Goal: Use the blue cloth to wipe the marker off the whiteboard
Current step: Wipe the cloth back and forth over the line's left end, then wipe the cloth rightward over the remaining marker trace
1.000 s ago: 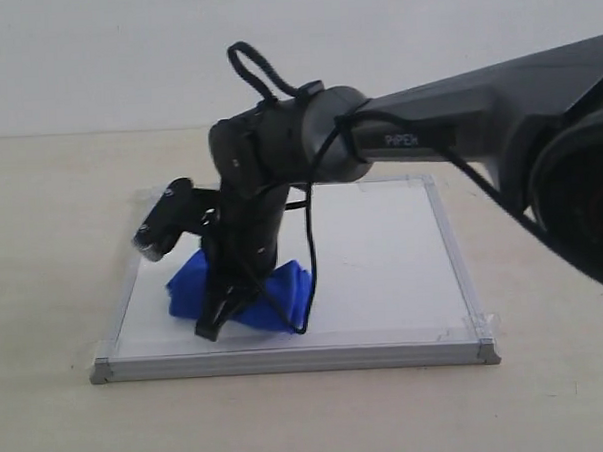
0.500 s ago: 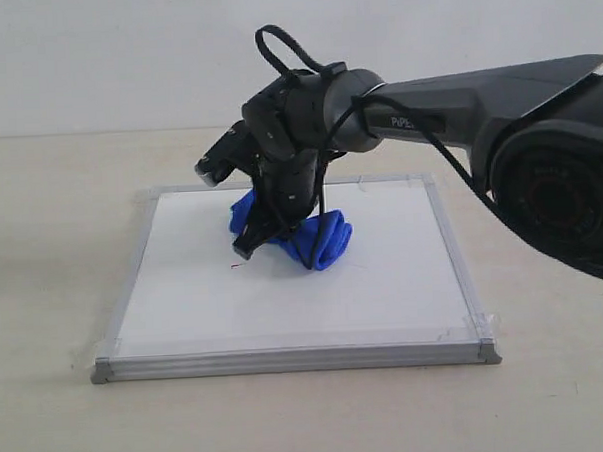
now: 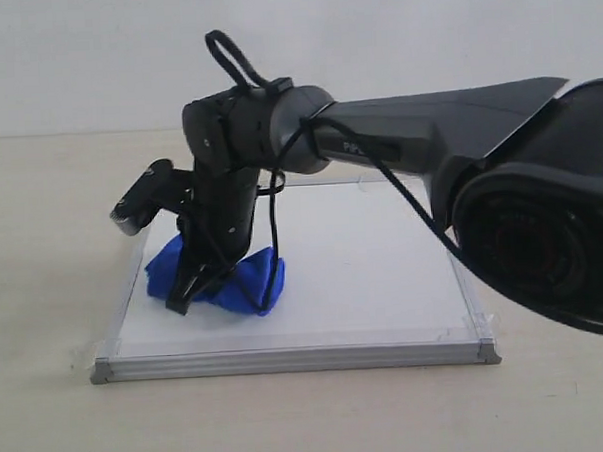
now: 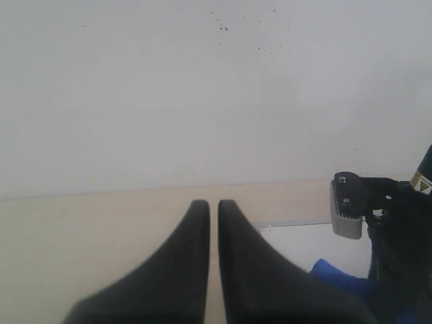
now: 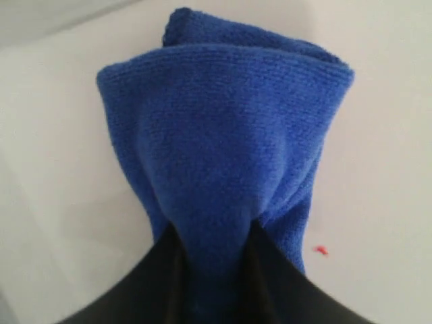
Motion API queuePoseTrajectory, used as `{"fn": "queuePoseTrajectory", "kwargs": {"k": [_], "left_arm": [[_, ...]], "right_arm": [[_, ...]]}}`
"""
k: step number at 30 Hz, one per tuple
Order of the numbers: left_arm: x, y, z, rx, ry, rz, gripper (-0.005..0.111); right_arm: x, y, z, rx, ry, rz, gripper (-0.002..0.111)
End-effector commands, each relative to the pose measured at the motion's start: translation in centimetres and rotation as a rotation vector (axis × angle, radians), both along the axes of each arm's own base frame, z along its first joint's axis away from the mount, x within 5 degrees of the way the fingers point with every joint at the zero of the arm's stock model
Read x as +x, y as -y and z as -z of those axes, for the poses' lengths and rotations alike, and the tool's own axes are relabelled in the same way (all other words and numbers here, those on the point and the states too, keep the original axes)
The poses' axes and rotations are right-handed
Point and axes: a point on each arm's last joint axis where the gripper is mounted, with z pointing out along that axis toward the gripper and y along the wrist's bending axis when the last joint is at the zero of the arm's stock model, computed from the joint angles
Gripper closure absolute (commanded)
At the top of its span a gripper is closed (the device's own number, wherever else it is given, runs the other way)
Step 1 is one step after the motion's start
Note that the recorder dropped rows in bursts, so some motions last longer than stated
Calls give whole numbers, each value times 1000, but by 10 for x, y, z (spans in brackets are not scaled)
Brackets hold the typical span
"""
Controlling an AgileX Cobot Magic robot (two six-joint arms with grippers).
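One small red speck of the marker (image 5: 320,250) shows in the right wrist view, just beside the blue cloth (image 3: 246,282) — nothing else of the line can be made out. The whiteboard (image 3: 384,272) lies out on the counter (image 3: 550,405), a band of bare counter showing in front of its near frame rail.

A little farther in, over the half of the board nearer the counter's left edge, the right gripper (image 3: 187,291) is clamped on a bunched fold of the cloth, which rests on the white surface.

The risks, as I judge them:
- **Missed speck:** it sits outside the cloth's footprint, so a stroke running beside it would miss it.
- **Lost grip:** the pinch holds only a narrow fold, and drag from hard pressing could pull the plush free.
- **Caught frame:** the cloth is close to the left frame rail, where the fingertips (image 5: 152,283) could catch. They could also shove the board leftward if the corner tape (image 3: 464,329) gives.

How far back the left gripper (image 4: 210,263) stands I cannot tell. Its jaws are drawn together on nothing, over the counter — out of play.
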Motion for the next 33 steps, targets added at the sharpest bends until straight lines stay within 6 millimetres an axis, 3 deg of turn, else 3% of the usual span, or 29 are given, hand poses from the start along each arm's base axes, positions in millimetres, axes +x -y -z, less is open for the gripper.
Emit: {"fn": "queuePoseTrajectory", "kwargs": {"k": [1, 2, 3, 5, 7, 9, 14, 16, 20, 24, 27, 30, 33], "left_arm": [[0, 0, -1, 0, 3, 3, 102], [0, 0, -1, 0, 3, 3, 102], [0, 0, -1, 0, 3, 3, 102], [0, 0, -1, 0, 3, 3, 102], [0, 0, -1, 0, 3, 3, 102], [0, 0, -1, 0, 3, 3, 102], [0, 0, -1, 0, 3, 3, 102], [0, 0, -1, 0, 3, 3, 102], [0, 0, -1, 0, 3, 3, 102], [0, 0, -1, 0, 3, 3, 102], [0, 0, -1, 0, 3, 3, 102], [0, 0, -1, 0, 3, 3, 102], [0, 0, -1, 0, 3, 3, 102]], "right_arm": [[6, 1, 4, 13, -14, 28, 109], [18, 11, 4, -7, 45, 89, 109], [41, 35, 6, -67, 153, 251, 109], [66, 71, 16, -205, 274, 389, 109], [73, 89, 27, -261, 268, 448, 109], [68, 82, 31, -238, 227, 436, 109], [7, 5, 33, 78, -165, 21, 109], [-3, -4, 30, 134, -227, -38, 109], [19, 18, 34, 29, -109, 134, 109], [51, 61, 32, -225, 155, 369, 109], [60, 77, 26, -357, 283, 446, 109], [57, 75, 27, -371, 260, 403, 109], [43, 58, 34, -273, 109, 294, 109]]}}
